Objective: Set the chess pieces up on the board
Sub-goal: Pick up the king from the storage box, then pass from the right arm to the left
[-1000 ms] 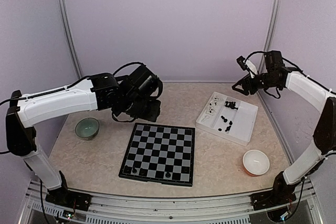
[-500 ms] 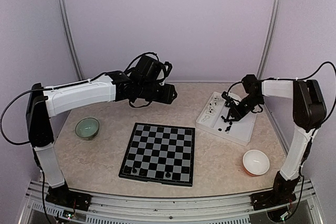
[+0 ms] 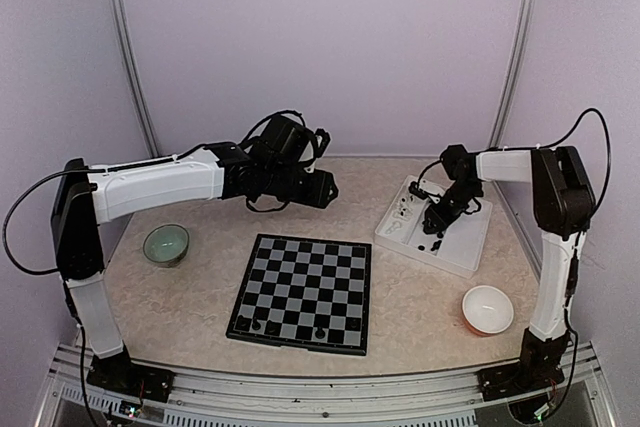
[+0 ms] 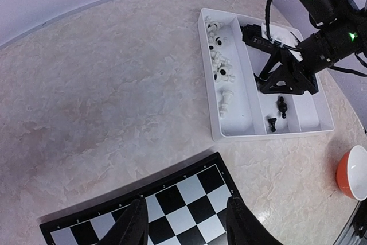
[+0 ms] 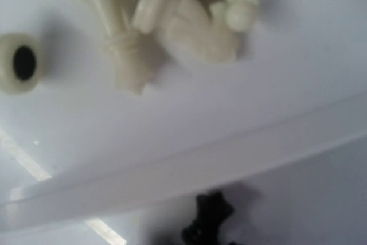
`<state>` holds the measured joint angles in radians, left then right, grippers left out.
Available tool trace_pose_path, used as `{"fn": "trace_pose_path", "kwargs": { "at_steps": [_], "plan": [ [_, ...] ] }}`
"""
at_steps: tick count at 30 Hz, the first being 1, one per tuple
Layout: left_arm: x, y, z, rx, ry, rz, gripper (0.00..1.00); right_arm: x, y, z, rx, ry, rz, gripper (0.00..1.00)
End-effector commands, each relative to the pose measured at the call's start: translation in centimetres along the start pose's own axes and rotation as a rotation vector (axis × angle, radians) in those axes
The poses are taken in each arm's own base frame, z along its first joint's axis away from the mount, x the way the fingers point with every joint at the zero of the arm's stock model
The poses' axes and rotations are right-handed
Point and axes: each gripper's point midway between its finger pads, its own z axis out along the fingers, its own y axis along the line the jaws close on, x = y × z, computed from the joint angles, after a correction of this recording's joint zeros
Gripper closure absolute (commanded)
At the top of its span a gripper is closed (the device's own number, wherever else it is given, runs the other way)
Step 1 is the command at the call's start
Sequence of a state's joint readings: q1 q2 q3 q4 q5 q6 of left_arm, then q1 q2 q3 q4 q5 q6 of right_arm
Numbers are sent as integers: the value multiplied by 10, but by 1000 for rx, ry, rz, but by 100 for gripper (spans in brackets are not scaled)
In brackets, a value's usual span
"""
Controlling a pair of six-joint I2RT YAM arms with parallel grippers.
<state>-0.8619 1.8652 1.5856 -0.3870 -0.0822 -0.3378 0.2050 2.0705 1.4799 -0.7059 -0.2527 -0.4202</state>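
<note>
1. The left claw [image 4: 184,216] is held over the far edge of the board [image 3: 305,292], its fingers parted and empty.
2. The right claw [image 3: 434,221] is lowered into the tray [image 4: 275,133] among black chess pieces [image 4: 281,105]; its grip cannot be told.
3. A few chess pieces are seen on the board's near row.

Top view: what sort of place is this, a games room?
Probably a robot lab test cell: a left arm and right arm bolted at the table's edge, plain enclosing walls, and a chessboard beside a white tray of chess pieces.
</note>
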Motion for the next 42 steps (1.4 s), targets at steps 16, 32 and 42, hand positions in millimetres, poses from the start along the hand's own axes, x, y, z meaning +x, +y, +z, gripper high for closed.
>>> {"fn": "trace_pose_path", "kwargs": {
  "at_steps": [16, 32, 42],
  "plan": [
    [-25, -22, -7, 124, -41, -53, 55, -24, 33, -76, 13, -164, -84, 100],
    [-56, -94, -11, 594, -77, -253, 54, -62, 188, -159, -343, -465, -490, 99],
    [-27, -118, 12, 685, 32, -310, 61, -70, 219, -167, -402, -474, -557, 99]
  ]
}}
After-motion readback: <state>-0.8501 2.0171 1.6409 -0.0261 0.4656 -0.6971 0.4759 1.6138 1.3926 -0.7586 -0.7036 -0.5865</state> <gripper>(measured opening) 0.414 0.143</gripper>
